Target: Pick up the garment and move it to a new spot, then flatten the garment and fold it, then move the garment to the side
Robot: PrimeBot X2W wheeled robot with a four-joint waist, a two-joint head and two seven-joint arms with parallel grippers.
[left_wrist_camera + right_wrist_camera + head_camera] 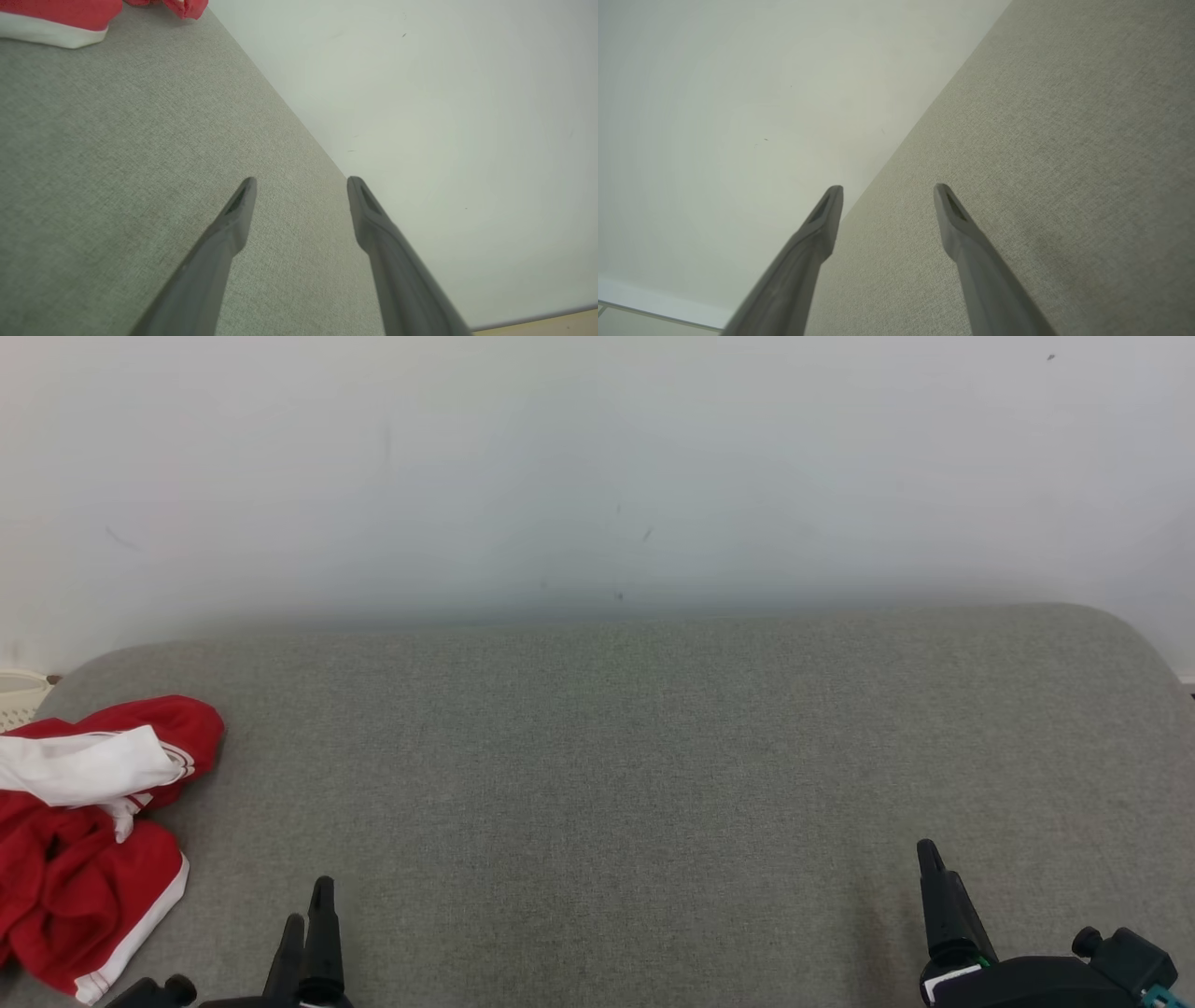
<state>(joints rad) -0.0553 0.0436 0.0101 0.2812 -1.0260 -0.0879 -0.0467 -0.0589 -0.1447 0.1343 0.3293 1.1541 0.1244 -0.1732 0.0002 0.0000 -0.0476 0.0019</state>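
Item: garment [84, 840], red with white bands and a white panel; crumpled in a heap at the far left edge of the desk [653, 756], partly cut off by the edge of the head view; its white-hemmed corner also shows at the top left of the left wrist view [56, 18]. Desk: grey woven fabric top, rounded far corners, set against a plain pale wall [597, 457]. Left claw [301, 179]: fingers spread, nothing between them; low over the near edge of the desk, to the right of the garment and apart from it [308, 901]. Right claw [888, 186]: fingers spread, nothing between them; over bare grey fabric at the near right of the desk, well apart from the garment; one dark finger [943, 896] of it rises at the lower right of the head view.
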